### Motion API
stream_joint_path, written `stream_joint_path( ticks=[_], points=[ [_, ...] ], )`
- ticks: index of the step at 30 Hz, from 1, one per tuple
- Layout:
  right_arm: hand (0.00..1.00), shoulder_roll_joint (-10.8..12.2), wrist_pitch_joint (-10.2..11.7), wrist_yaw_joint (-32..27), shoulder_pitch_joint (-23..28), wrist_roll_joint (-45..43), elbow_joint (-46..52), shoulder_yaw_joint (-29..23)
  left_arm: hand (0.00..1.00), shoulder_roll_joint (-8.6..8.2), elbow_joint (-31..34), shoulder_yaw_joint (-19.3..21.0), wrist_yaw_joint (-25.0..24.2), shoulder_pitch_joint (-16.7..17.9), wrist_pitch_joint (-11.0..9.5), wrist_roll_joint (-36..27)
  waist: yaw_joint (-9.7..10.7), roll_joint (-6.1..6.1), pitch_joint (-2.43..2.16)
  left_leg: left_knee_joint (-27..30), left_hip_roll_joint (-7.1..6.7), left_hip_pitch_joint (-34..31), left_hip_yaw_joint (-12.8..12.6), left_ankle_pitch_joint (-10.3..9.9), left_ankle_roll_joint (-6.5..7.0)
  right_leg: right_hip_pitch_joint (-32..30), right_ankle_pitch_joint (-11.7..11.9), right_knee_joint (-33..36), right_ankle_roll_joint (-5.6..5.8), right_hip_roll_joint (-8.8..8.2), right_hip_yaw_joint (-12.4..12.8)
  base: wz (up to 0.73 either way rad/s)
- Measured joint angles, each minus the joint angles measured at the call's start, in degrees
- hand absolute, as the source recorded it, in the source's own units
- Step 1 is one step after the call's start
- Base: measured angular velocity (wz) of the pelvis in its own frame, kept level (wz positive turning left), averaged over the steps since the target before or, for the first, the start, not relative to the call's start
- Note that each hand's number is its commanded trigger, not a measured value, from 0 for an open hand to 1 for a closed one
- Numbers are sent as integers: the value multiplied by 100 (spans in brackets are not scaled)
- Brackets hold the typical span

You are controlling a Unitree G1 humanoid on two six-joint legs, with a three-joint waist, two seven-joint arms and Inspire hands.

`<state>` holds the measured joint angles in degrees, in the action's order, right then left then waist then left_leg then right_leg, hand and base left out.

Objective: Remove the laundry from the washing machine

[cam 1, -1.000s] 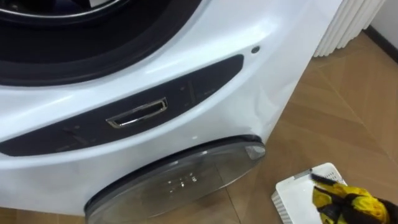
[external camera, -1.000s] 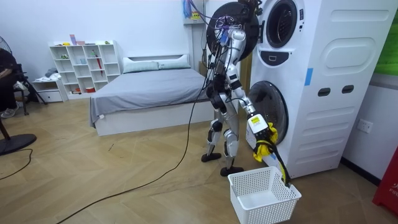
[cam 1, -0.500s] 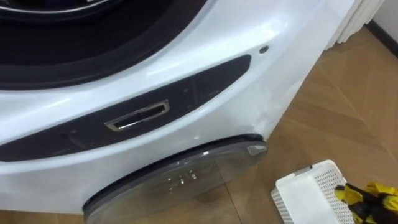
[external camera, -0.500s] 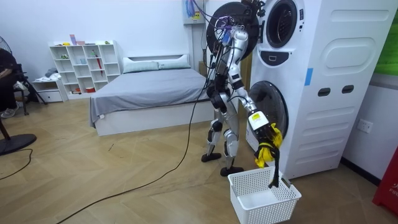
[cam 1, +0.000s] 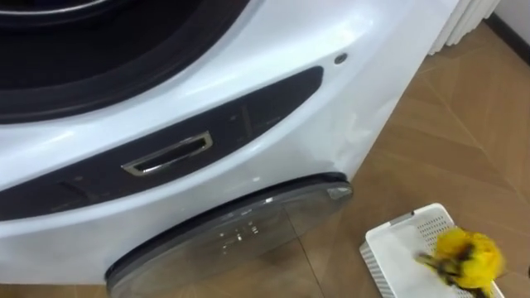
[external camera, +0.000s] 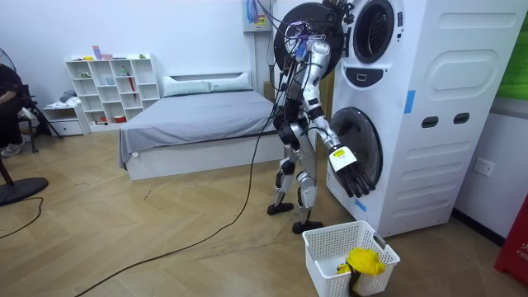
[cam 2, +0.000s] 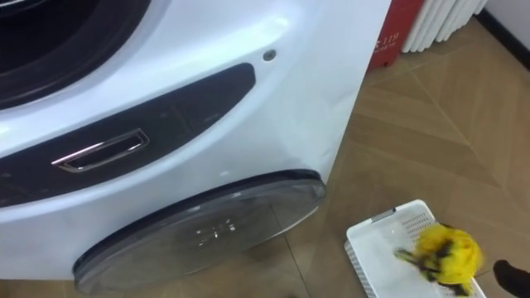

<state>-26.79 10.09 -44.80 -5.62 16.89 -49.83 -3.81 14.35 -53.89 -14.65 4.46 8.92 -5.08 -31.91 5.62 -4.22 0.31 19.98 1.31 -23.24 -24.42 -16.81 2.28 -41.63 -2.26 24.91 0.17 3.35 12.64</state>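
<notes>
**Q:** Where's the cloth?
**A:** I see the yellow cloth point(cam 1: 468, 255) lying in the white basket point(cam 1: 387, 253) on the floor. R hand point(external camera: 350, 172) hangs above it, fingers spread wide, holding nothing.
**Q:** Beyond?
**A:** Lower glass door point(cam 1: 240, 232) shut, then washer front point(cam 1: 315, 37).

Counts: one basket point(external camera: 327, 269), 5 o'clock; one yellow garment point(external camera: 365, 262); two round doors point(external camera: 360, 153); one bed point(external camera: 198, 115); one shelf point(external camera: 111, 87); one person point(external camera: 10, 107), 9 o'clock.

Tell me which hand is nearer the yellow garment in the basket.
Right. The right hand hangs open above the white basket where the yellow garment lies; the left hand is high up by the upper machine's open door.
</notes>
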Motion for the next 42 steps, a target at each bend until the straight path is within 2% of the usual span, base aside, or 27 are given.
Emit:
stream_joint_path(
  ticks=[6, 15, 22, 28, 29, 33, 35, 38, 42],
  points=[
    [0, -12, 5, -4, 41, 232, 1, 17, 0, 43, 101, -14, 2, 14, -2, -221, 0, 52, 34, 28, -5, -31, -2, 0, 1, -28, -22, 6, 10, -19, -5, 0],
    [0, -53, 68, -28, -4, 228, 7, 16, 0, 61, 213, -34, -8, 14, -29, -233, 19, 61, 33, 38, -7, -53, 18, 0, 1, -70, -40, 99, -12, -23, -30, 0],
    [0, -43, 85, 26, 171, 306, 163, 15, 0, 11, -143, -31, -137, 14, -27, -228, 25, 116, 31, 45, -12, 57, 29, 7, -1, 40, -52, 92, -10, -32, -43, 0],
    [0, 288, 116, 262, 548, 119, 270, 48, 0, -44, -206, 7, -373, 99, -24, -221, 2, 167, 28, -46, 11, 481, 205, 10, -23, 542, -166, 47, -45, -62, -218, 12],
    [0, 344, 117, 329, 593, 121, 252, 146, 0, -44, -227, 21, -407, 108, -25, -219, -78, 161, 23, -92, 31, 605, 248, -5, -48, 698, -167, -15, -51, -46, -248, 3],
    [0, 564, 115, 682, 715, 117, 40, 600, 0, -56, -303, 26, -407, 110, -30, -213, -134, 146, 11, -242, 106, 1074, 424, -6, -88, 1299, -153, -305, -81, -27, -441, 17],
    [0, 790, 142, 910, 755, 81, -215, 837, 0, -88, -351, 25, -405, 102, -55, -161, -189, 127, 3, -383, 151, 1380, 587, 14, -116, 1731, -124, -556, -103, -30, -621, 31],
    [0, 1039, 219, 1225, 771, 37, -622, 1004, 0, -178, -587, 46, -381, 35, -229, -84, -299, 118, -3, -547, 167, 1661, 751, 27, -133, 2096, -127, -737, -100, -38, -770, 25],
    [0, 1202, 231, 1505, 851, -241, -756, 1202, 0, -206, -875, 77, -365, -108, -244, 300, -398, 166, -5, -641, 127, 1805, 884, 57, -119, 2191, -194, -741, -79, -92, -886, 16]
  ],
)
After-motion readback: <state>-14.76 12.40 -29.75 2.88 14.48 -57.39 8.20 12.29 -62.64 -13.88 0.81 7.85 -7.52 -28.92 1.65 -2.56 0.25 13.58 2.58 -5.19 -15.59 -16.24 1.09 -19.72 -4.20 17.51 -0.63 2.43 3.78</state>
